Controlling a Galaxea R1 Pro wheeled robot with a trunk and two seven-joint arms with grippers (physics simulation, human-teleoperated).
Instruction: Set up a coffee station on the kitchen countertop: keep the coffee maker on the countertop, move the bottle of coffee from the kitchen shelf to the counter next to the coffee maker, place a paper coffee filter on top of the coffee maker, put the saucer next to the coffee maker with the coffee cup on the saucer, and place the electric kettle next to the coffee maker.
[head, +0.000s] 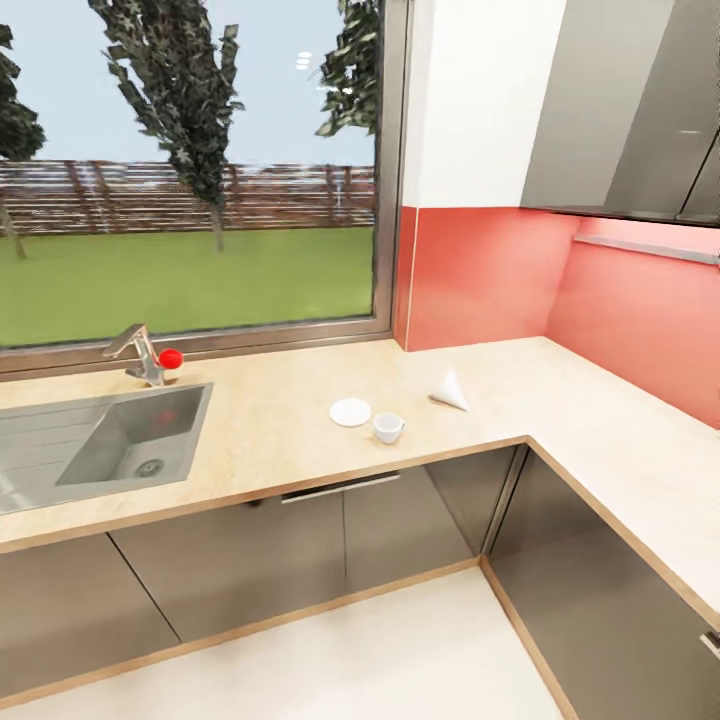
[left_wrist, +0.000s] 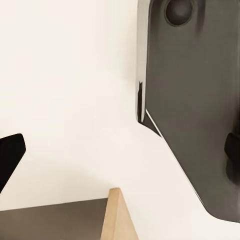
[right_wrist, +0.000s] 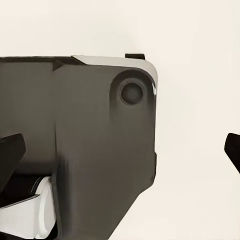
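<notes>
Kitchen countertop (head: 270, 420): light tan, L-shaped, over glossy dark grey cabinets (head: 250, 560); runs under a window (head: 190, 170) and turns along a coral-red wall (head: 640, 320).
Sink (head: 120, 440): steel, set into the worktop at the left, with a tap (head: 140, 352) carrying a red knob.
Saucer (head: 350, 412): white, flat on the worktop, right of the sink.
Coffee cup (head: 388, 428): white, upright on the worktop just beside the saucer, not on it.
Paper coffee filter (head: 451, 392): white cone lying on its side, near the cup, toward the corner.
Left gripper (left_wrist: 120, 160): dark fingertips at opposite frame edges, spread apart, holding nothing, over pale floor and the robot's dark base (left_wrist: 195, 110).
Right gripper (right_wrist: 120, 155): fingertips likewise spread, unloaded
</notes>
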